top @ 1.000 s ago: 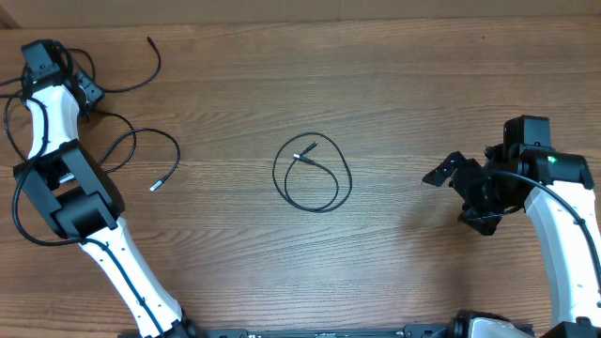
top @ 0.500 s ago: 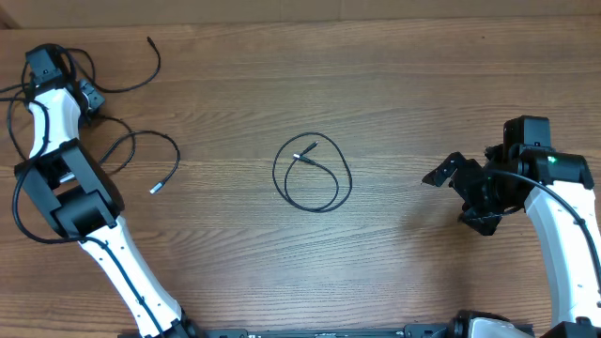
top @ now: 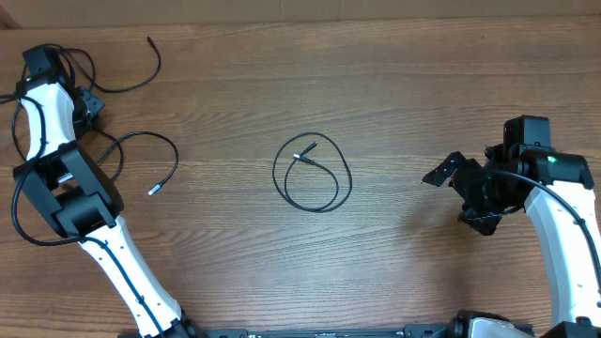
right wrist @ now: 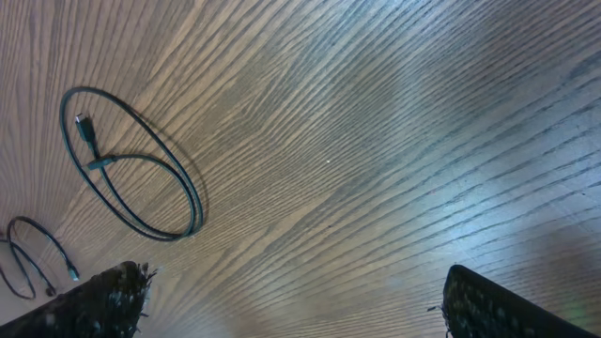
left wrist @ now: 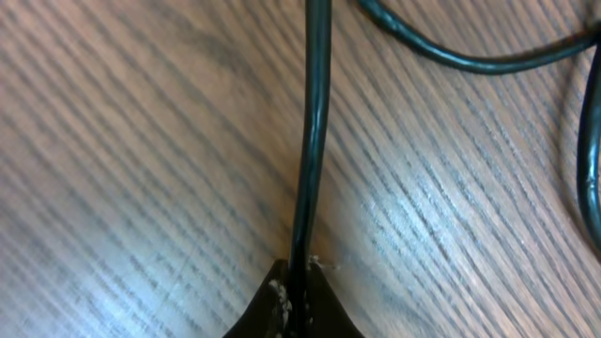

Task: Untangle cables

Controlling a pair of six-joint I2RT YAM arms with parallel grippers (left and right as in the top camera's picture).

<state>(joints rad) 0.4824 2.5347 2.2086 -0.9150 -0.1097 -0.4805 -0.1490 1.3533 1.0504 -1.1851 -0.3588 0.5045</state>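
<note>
At the table's (top: 394,75) far left corner, the left gripper (left wrist: 299,287) shows only as dark tips cut off by the wrist view's bottom edge. Its jaws are pinched tight on a held cable (left wrist: 310,141), which runs straight ahead of them and leaves the frame at the top. Ahead and right of the jaws another black strand (left wrist: 470,62) crosses the wood; cable or arm wire, I cannot tell. From overhead this gripper is buried under its white arm and the thick arm wires (top: 13,127), so which cable it grips is unclear. Two lie near it: a hooked cable (top: 141,82) just beyond, and a tipped cable (top: 175,155) arcing away to a silver end. The coil (top: 313,176), a loose ring with a silver plug inside, lies mid-table, well apart from both grippers. The right gripper (right wrist: 296,305) hangs with jaws spread wide over bare wood, gripping nothing. The coil sits ahead and left of them, with nothing between. Both fingers are cropped and blurred.
</note>
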